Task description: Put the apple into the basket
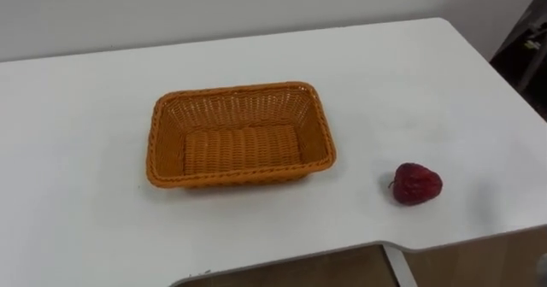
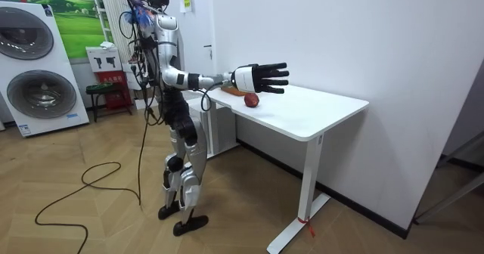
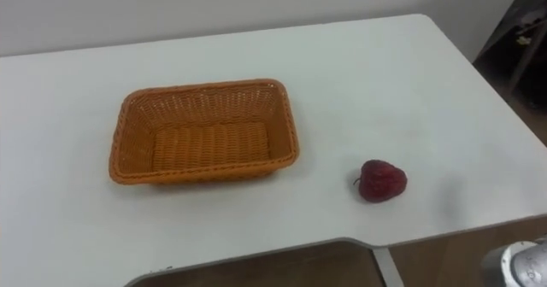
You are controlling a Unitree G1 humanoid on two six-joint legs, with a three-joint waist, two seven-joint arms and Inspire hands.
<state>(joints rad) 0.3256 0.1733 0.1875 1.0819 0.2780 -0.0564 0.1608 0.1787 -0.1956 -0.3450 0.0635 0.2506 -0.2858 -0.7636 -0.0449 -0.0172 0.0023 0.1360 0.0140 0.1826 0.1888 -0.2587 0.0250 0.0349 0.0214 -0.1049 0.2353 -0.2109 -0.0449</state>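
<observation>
Right hand (image 2: 261,78) hovered, fingers apart; dark red round apple (image 1: 416,184) below it: likely firm, light, slick; grasp midsection.

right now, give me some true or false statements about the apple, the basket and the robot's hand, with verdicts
1. The basket holds nothing. True.
2. The apple touches the basket. False: it lies apart from it, to the basket's right, on the table.
3. The right hand is shut on the apple. False: in the room view it is raised above the table with straight fingers and holds nothing.
4. The apple lies near the table's front edge. True.
</observation>
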